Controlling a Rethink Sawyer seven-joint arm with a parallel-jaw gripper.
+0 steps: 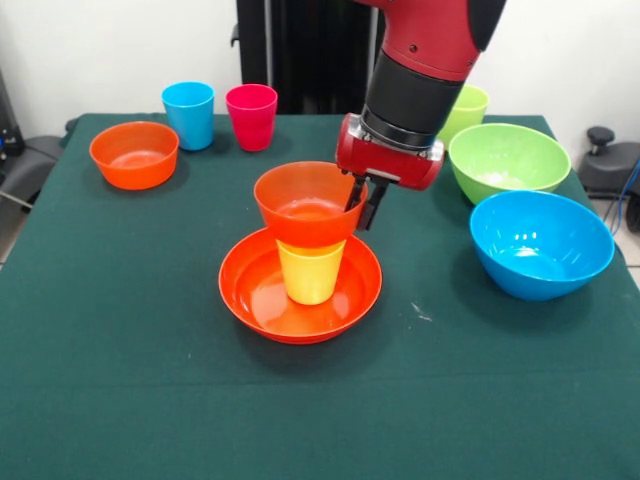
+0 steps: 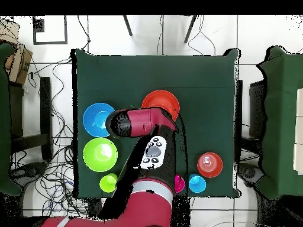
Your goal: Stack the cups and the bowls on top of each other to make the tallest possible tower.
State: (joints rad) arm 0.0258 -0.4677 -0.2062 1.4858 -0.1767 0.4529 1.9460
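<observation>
A wide orange bowl [image 1: 252, 300] sits mid-table, and it also shows in the overhead view [image 2: 168, 98]. A yellow cup [image 1: 310, 275] stands upright in it. A small orange bowl [image 1: 300, 208] rests upright on the cup. My gripper [image 1: 362, 203] is at this bowl's right rim, with one finger inside and one outside, shut on the rim. In the overhead view the arm hides the gripper and the stack's top. A second small orange bowl [image 1: 134, 154] [image 2: 209, 165], a sky blue cup [image 1: 189, 115] [image 2: 197, 184] and a pink cup [image 1: 251, 116] [image 2: 180, 183] stand apart.
A lime green bowl [image 1: 508, 160] [image 2: 100, 153] and a blue bowl [image 1: 541, 243] [image 2: 97, 118] sit to the right in the front view. A light green cup [image 1: 467, 106] [image 2: 108, 182] stands behind the arm. A green cloth [image 1: 150, 400] covers the table.
</observation>
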